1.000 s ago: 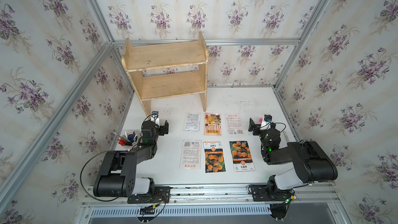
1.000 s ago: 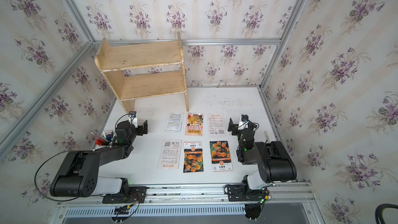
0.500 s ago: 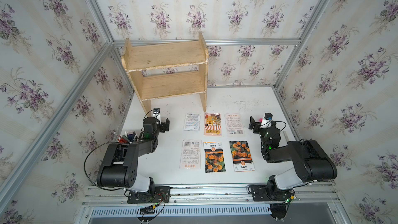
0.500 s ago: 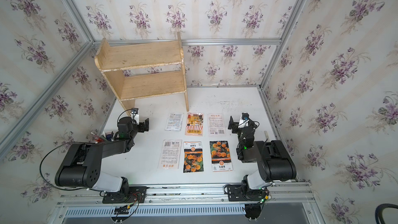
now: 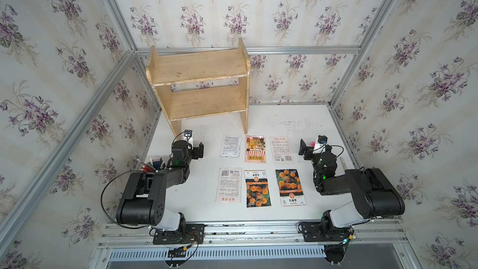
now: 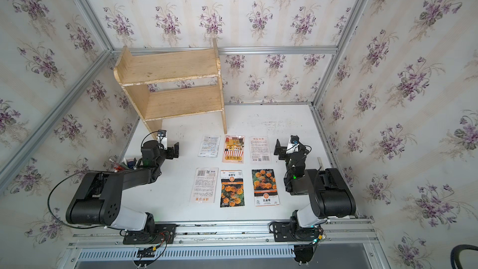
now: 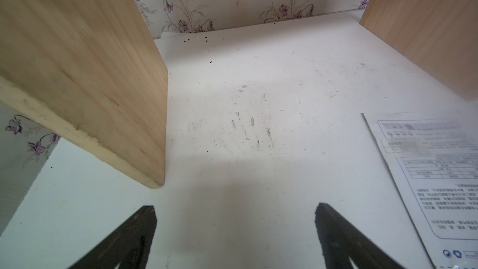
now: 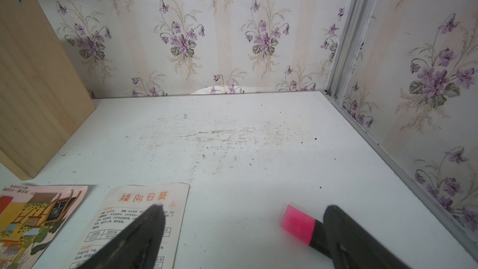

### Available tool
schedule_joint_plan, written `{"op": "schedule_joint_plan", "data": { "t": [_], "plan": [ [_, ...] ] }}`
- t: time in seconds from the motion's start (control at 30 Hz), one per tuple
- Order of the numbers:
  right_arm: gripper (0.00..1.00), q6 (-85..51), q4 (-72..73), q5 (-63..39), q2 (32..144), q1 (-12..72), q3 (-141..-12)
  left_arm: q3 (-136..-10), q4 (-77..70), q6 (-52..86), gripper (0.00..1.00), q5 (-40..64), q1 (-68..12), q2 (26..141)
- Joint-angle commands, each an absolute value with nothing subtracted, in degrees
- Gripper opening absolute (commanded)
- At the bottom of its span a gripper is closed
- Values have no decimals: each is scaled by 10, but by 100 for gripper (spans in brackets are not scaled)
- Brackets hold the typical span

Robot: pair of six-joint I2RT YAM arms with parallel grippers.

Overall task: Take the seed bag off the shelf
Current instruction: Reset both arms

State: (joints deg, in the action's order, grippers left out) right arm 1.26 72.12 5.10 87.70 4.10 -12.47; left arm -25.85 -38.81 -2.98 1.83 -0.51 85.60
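Left tool [image 7: 235,214] crept forward beside shelf [image 5: 199,65].

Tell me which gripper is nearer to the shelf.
Left. The left gripper hangs open right in front of a leg of the shelf; the right gripper, also open, sits farther off, beyond the seed bags.

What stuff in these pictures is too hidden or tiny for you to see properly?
Pen cup: left arm covers most of it, both top views.
Shelf: hides the table beneath it in both top views.
Seed bags: small print too tiny in both top views.
White seed bag: cut off by the left wrist view's edge.
Pink marker: a finger of the right hand hides part of its dark end, right wrist view.
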Motion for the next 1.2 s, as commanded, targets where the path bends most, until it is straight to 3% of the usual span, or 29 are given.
{"op": "schedule_joint_plan", "data": {
  "t": [0.0, 0.2, 0.33, 0.47, 0.57, 0.7, 1.17],
  "plan": [
    [100, 6, 727, 53, 877, 41, -127, -260, -392, -33, 100, 22, -4, 855],
    [100, 6, 729, 53, 877, 41, -125, -260, -392, -33, 100, 22, -5, 855],
    [100, 8, 860, 56, 874, 41, -56, -260, -392, -33, 100, 22, -4, 855],
    [100, 8, 715, 44, 875, 40, -130, -260, -392, -33, 100, 22, -4, 855],
    [100, 3, 846, 62, 872, 40, -62, -260, -392, -33, 100, 22, -4, 855],
    [100, 10, 722, 37, 876, 40, -126, -260, -392, -33, 100, 22, -4, 855],
    [100, 5, 724, 47, 879, 39, -128, -260, -392, -33, 100, 22, -4, 855]
  ]
}}
